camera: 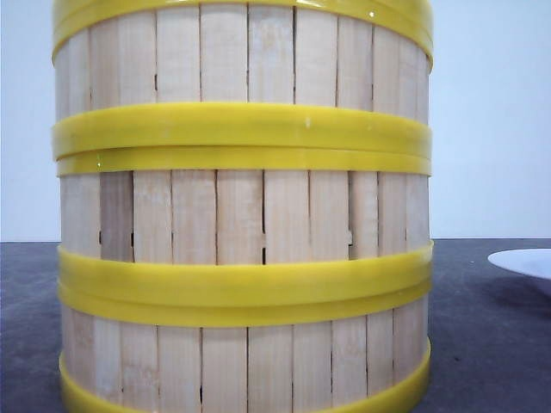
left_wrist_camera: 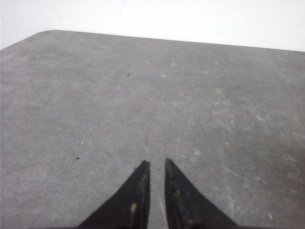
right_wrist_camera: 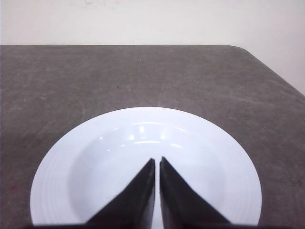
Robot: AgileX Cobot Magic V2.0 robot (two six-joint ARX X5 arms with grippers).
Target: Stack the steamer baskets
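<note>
Front view: stacked steamer baskets (camera: 241, 215) on grey table (camera: 482, 344), white wall (camera: 491, 112).

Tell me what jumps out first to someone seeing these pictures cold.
The stack of steamer baskets fills the front view, three tiers of pale slats and yellow bands standing on the dark table. To its right, a white plate lies empty, with the right gripper above it, fingers nearly together. The left gripper hangs over bare tabletop.

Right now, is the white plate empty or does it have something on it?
Empty. In the right wrist view the plate shows a bare white bowl with only light reflections; the right end effector sits in front of it with its tips nearly together.
</note>
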